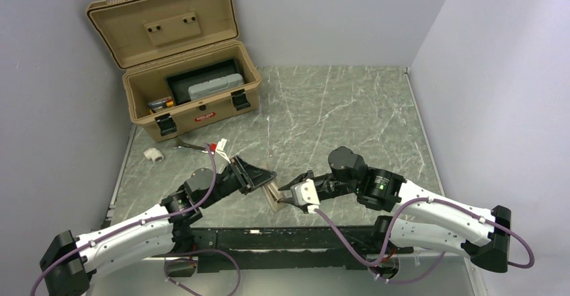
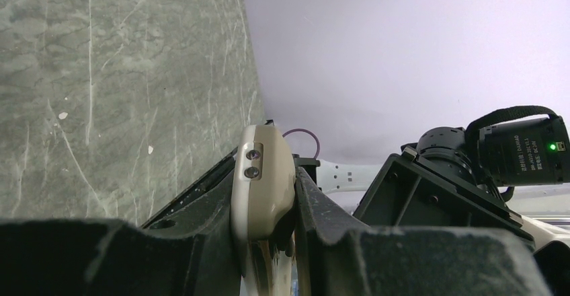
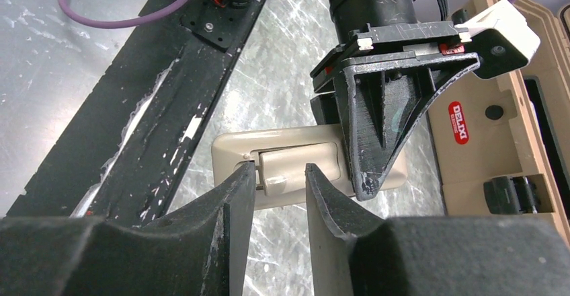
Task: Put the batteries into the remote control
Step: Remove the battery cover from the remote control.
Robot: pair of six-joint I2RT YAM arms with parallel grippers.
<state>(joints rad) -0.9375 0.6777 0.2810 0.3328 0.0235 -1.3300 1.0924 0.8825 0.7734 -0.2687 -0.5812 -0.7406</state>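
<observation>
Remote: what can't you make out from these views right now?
- Top view: remote mostly hidden between left gripper and right gripper.
- Left wrist: only its end shows; fingers cover the rest.
- Right wrist: cover hides the recess; left gripper blocks the far end.
- Batteries: none identifiable; toolbox contents too small in top view.

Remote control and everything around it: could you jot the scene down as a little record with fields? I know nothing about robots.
remote control: beige back faces the right wrist camera, between the two arms
left gripper: shut on the remote control's sides
right gripper: jaws apart, tips at the battery cover; contact unclear
battery cover: on the remote control
toolbox: open, far left of the table, grey case inside
batteries: none clearly visible
</observation>
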